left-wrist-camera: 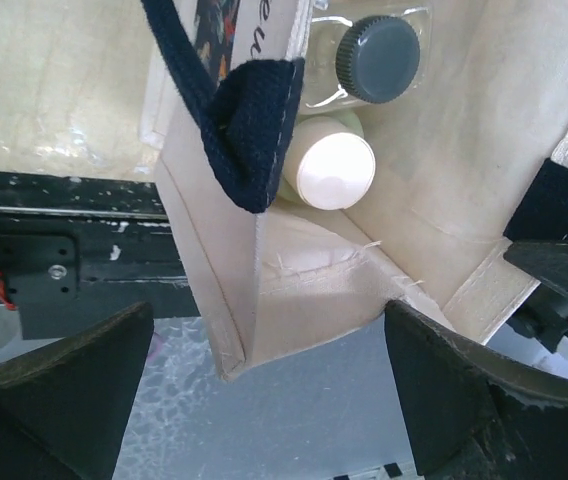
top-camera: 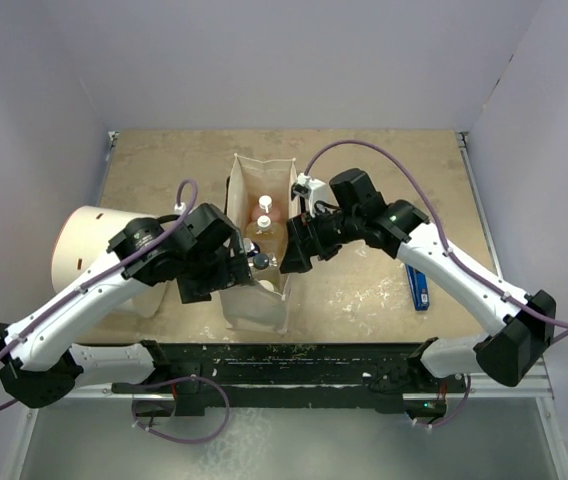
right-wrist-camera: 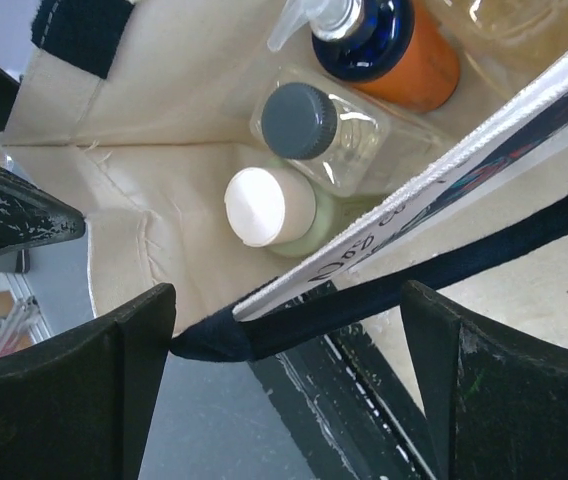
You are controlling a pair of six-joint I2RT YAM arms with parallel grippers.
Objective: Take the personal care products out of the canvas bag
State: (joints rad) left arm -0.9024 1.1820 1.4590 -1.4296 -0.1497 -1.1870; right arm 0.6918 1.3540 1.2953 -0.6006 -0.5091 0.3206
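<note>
The beige canvas bag (top-camera: 256, 305) stands upright in the middle of the table with its mouth open. Inside it in the right wrist view are the olive-green white-capped bottle (right-wrist-camera: 262, 205), the clear black-capped bottle (right-wrist-camera: 299, 120) and the orange-and-blue pump bottle (right-wrist-camera: 394, 50). The top view shows two white-topped bottles (top-camera: 263, 222) further back in the bag. My left gripper (top-camera: 249, 262) is open over the bag's near left rim, with the bag's corner (left-wrist-camera: 254, 300) between its fingers. My right gripper (top-camera: 289, 255) is open at the near right rim, and the black strap (right-wrist-camera: 364, 300) crosses between its fingers.
A large white cylinder (top-camera: 84, 245) lies left of the bag, behind my left arm. A flat blue-and-black tool (top-camera: 419, 290) lies on the table right of the bag. The black rail at the table's near edge (left-wrist-camera: 64, 260) is just below the bag.
</note>
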